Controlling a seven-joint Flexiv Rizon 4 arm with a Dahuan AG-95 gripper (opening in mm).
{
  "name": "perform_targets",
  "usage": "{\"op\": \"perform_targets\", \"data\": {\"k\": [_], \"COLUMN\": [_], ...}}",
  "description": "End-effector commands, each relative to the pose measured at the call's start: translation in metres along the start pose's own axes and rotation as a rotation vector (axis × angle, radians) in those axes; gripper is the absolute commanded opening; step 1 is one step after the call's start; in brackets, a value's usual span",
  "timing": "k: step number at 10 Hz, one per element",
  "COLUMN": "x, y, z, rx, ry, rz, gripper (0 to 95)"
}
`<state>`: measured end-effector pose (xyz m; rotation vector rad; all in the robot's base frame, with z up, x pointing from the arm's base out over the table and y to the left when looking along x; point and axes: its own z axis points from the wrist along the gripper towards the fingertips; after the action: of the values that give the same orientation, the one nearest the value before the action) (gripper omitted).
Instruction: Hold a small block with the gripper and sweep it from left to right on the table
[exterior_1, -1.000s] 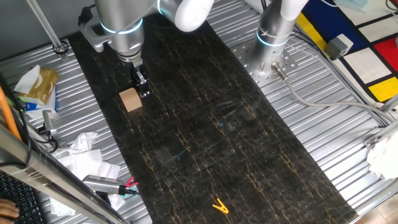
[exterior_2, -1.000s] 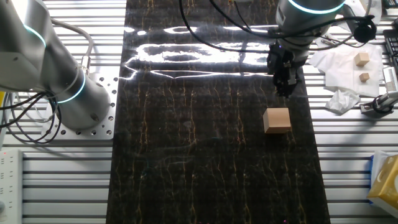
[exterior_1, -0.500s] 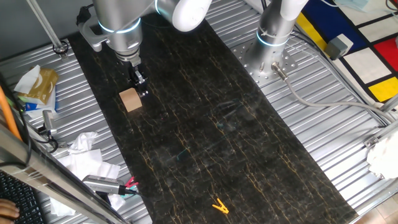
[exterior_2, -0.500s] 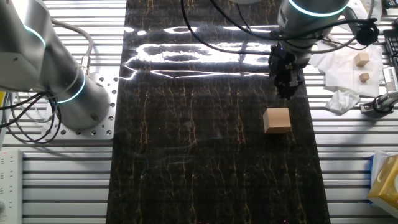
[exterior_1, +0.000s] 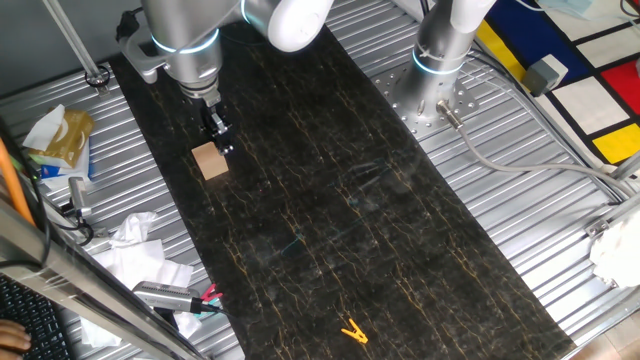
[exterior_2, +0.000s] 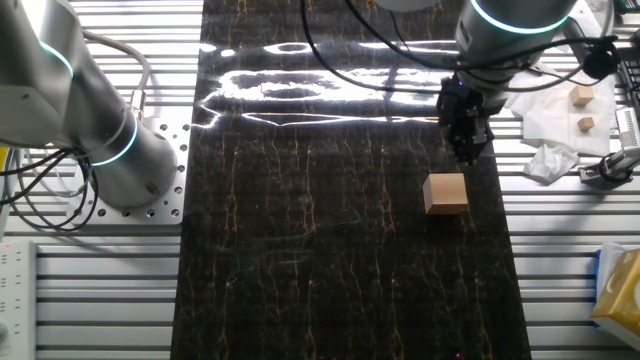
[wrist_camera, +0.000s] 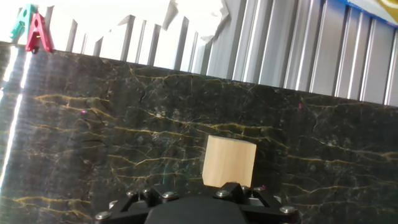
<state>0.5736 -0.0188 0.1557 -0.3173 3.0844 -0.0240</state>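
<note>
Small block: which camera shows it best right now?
The hand view: the small block fills mid-frame, unobstructed, just ahead of the claw. Both fixed views show it small, lying on the table beside the claw.

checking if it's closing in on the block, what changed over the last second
The gripper and its arm shifted slightly: up and left in one fixed view, right and a little down in the other, staying beside the block without taking hold of it. The block has not moved on the table, and the yellow clip lies where it did.
</note>
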Motion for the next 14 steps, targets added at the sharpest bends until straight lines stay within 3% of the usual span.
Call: {"op": "perform_targets", "data": {"k": [1,14], "x": [-0.001,-0.011], "y": [-0.001,-0.016], "z": [0.001,0.0], "rx": [0.0,-0.003], "ry": [0.001,0.004], "rz": [-0.004,-0.009], "gripper": [57.0,57.0]}}
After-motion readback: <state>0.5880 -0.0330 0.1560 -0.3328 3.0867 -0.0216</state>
